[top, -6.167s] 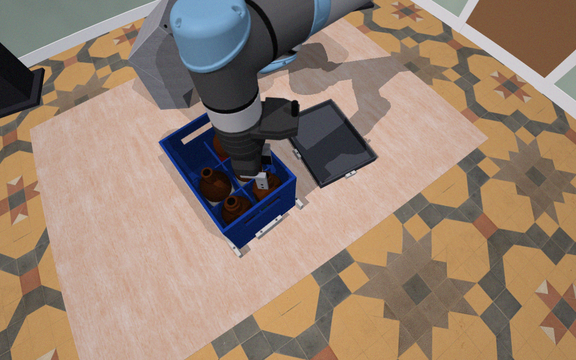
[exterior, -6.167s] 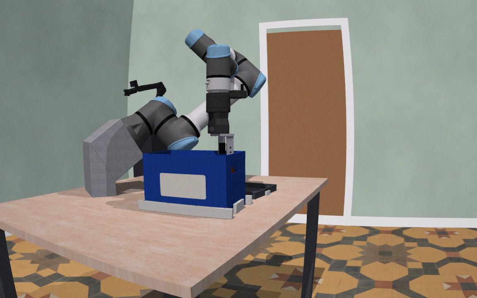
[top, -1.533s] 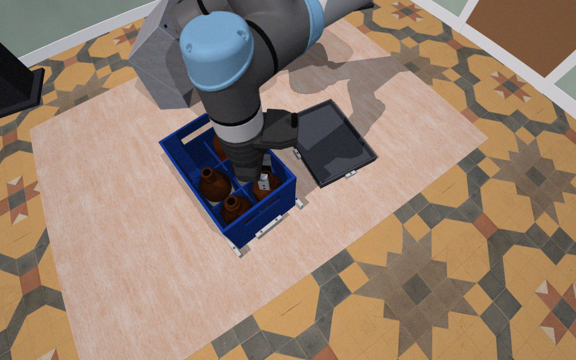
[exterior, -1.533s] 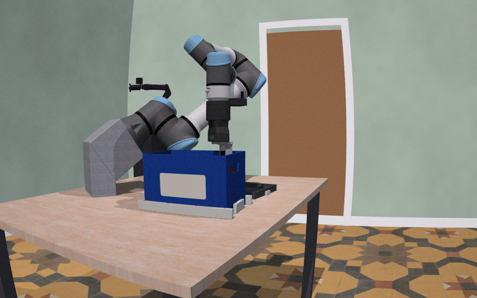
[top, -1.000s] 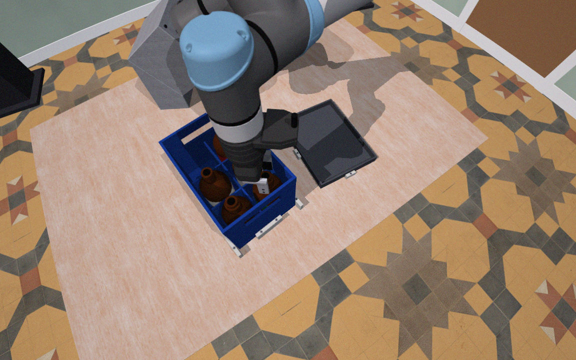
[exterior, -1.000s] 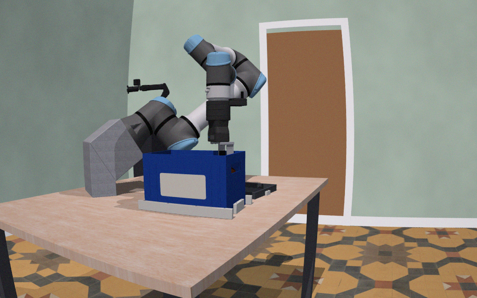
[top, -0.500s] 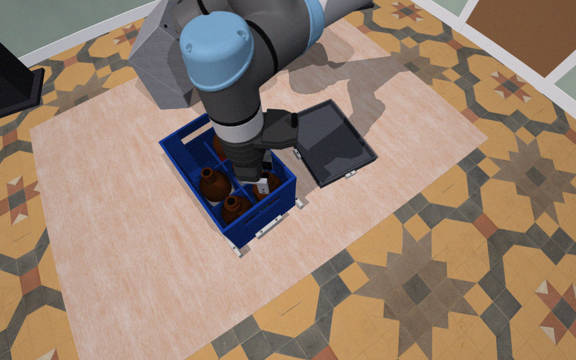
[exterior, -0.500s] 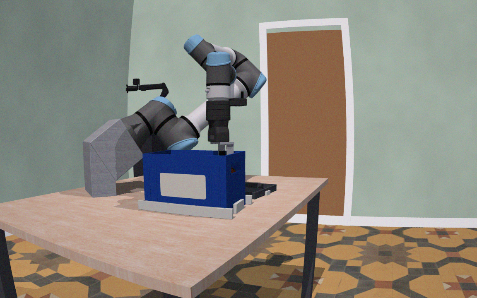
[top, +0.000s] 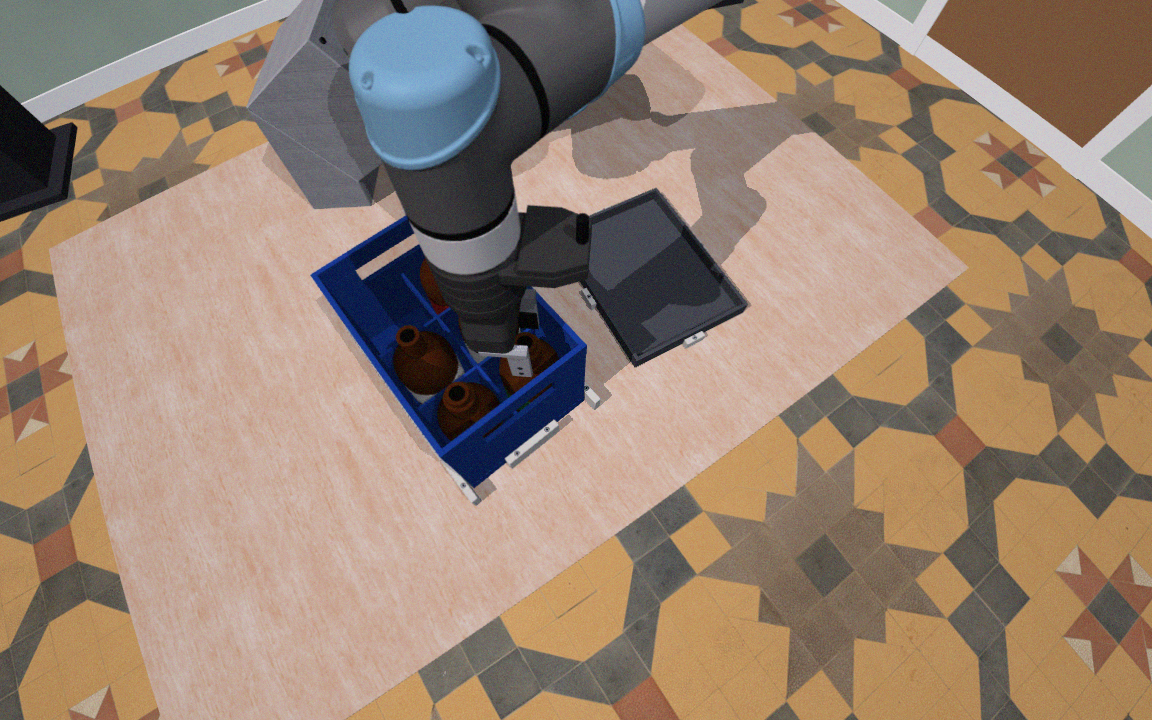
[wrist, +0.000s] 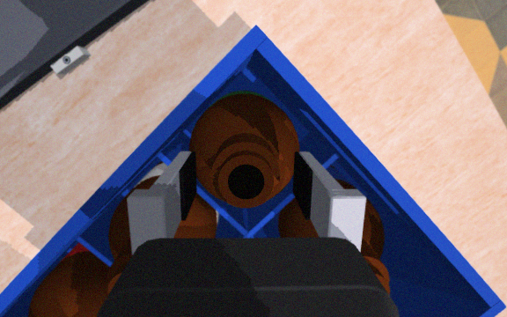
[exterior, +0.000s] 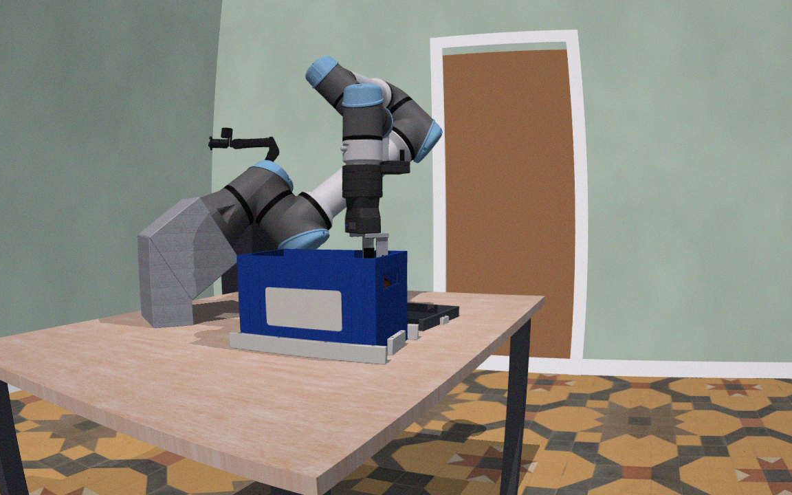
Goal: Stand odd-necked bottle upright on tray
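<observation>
My gripper (top: 524,335) (exterior: 375,251) (wrist: 245,172) is open. Its fingers stand on either side of the neck of a brown bottle (top: 542,358) (wrist: 245,119), with a gap on both sides. This bottle stands upright in the corner cell of the blue crate (top: 562,394) (exterior: 355,307) (wrist: 341,130). Other brown bottles in the crate are one at the front corner (top: 465,411), one behind it (top: 423,360) and one farther back (top: 430,284). The fifth is partly hidden behind a finger in the wrist view. I cannot tell which neck differs. The dark tray (top: 625,223) (exterior: 432,313) (wrist: 7,35) holds no bottle.
Low white blocks stand at the crate's foot, one at its front (top: 531,443) and a long one along its side (exterior: 306,348). Small blocks also stand by the tray, one at its near edge (top: 694,338). The crate walls rise close around the gripped corner cell.
</observation>
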`<state>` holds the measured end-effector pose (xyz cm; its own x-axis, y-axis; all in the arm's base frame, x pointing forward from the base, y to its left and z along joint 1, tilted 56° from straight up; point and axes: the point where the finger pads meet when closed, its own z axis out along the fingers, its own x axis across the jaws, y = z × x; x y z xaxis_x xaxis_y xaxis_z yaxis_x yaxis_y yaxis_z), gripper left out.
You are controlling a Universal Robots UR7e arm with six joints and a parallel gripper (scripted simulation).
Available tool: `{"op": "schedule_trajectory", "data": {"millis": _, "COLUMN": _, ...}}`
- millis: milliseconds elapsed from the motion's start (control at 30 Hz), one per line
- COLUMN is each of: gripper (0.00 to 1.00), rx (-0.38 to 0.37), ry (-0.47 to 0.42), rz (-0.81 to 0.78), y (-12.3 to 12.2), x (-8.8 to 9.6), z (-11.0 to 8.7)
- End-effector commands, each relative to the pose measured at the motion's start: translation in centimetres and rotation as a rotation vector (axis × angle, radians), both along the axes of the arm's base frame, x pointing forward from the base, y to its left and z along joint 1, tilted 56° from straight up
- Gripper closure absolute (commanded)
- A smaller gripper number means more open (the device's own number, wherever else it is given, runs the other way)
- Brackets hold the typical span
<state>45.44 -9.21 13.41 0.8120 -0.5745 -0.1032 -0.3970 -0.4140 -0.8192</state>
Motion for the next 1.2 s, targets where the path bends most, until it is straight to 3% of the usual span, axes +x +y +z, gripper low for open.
{"op": "schedule_trajectory", "data": {"millis": 0, "gripper": 0.0, "rx": -0.001, "ry": 0.0, "rz": -0.001, "y": -0.2, "x": -0.1, "z": 0.2}}
{"op": "schedule_trajectory", "data": {"millis": 833, "gripper": 0.0, "rx": -0.001, "ry": 0.0, "rz": -0.001, "y": -4.9, "x": -3.0, "z": 3.9}}
{"op": "schedule_trajectory", "data": {"millis": 1167, "gripper": 0.0, "rx": -0.001, "ry": 0.0, "rz": -0.001, "y": -5.5, "x": -3.3, "z": 4.4}}
